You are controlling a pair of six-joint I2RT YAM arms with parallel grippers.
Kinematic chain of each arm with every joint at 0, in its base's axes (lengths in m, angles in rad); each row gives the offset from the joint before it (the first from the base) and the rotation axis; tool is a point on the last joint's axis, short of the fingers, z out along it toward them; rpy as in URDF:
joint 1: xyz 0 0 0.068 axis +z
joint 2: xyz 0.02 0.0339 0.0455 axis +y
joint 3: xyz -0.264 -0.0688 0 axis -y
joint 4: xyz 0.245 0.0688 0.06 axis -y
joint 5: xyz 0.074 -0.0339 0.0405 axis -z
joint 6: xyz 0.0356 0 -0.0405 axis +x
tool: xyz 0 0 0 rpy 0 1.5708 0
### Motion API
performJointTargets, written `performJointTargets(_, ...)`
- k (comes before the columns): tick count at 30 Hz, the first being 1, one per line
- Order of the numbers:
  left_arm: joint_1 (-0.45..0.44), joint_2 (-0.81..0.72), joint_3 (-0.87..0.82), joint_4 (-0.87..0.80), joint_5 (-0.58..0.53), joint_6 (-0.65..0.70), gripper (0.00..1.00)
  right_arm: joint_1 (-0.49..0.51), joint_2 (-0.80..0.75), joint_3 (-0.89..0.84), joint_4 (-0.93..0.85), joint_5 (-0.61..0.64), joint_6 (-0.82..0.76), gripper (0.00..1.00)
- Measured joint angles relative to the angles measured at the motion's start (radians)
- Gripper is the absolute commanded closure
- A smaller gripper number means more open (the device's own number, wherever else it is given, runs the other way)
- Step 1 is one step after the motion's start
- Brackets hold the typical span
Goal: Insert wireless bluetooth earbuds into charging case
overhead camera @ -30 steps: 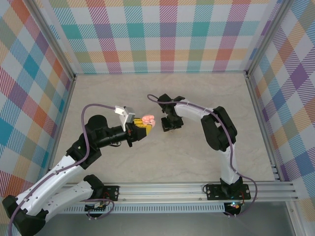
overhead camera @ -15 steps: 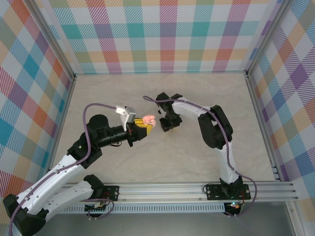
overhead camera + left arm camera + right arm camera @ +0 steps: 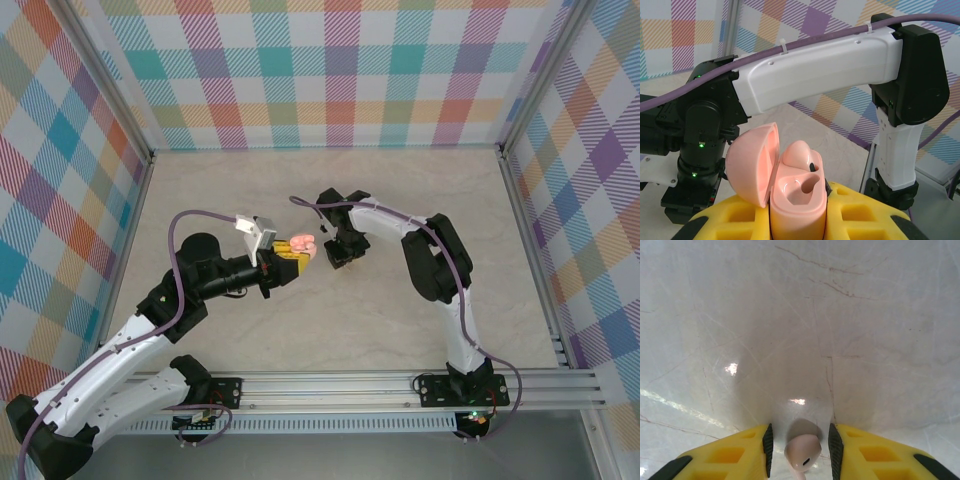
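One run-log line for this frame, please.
left gripper: shut on open charging case | case: seated earbud in one slot, other slot empty | right gripper: second earbud between jaws, grip unclear

Case (image 3: 797,200) left, loose earbud (image 3: 803,450) right
The case sits in the left gripper (image 3: 797,217), one earbud (image 3: 799,152) inside it; the loose earbud sits inside the right gripper (image 3: 801,447).

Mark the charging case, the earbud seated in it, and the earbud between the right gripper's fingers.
charging case (image 3: 797,220), left wrist view, front of its body.
seated earbud (image 3: 799,151), left wrist view, its rounded top.
second earbud (image 3: 802,451), right wrist view, its rounded head.
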Motion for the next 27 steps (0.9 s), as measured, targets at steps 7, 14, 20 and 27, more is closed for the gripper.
performJointTargets(7,0.0,0.0,0.0,0.0,0.0,0.0,0.84,0.0,0.0,0.003,-0.029,-0.004,-0.025,0.6)
performJointTargets(14,0.0,0.0,0.0,0.0,-0.002,0.0,0.84,0.0,0.008,0.011,-0.04,0.001,-0.021,0.61)
performJointTargets(20,0.0,0.0,0.0,0.0,-0.003,0.0,0.84,0.0,0.023,0.033,-0.057,0.008,0.015,0.64)
performJointTargets(27,0.0,0.0,0.0,0.0,-0.003,0.0,0.84,0.0,0.031,0.047,-0.071,0.008,0.037,0.68)
